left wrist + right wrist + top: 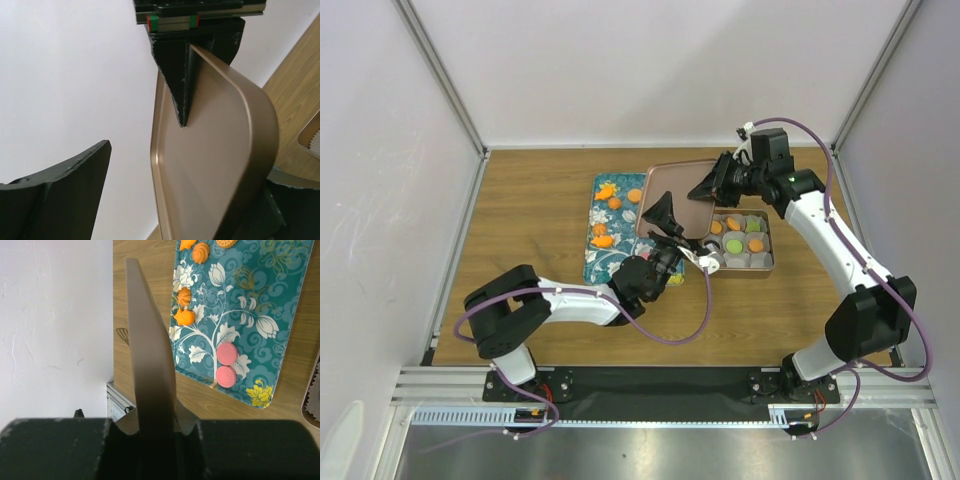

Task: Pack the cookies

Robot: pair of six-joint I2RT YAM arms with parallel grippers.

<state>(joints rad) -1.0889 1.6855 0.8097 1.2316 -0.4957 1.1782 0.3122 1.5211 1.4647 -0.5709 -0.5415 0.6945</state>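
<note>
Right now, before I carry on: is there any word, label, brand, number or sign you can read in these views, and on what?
No text can be read in any view.
teal tray: flower print only, no words.
bronze lid: plain.
pink cookies: embossed pattern, too blurred to read.
cookie box: no label shows.

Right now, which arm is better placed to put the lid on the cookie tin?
Right. The right gripper is clamped shut on the lid edge beside the tin, while the left gripper stands open, not gripping it.
</note>
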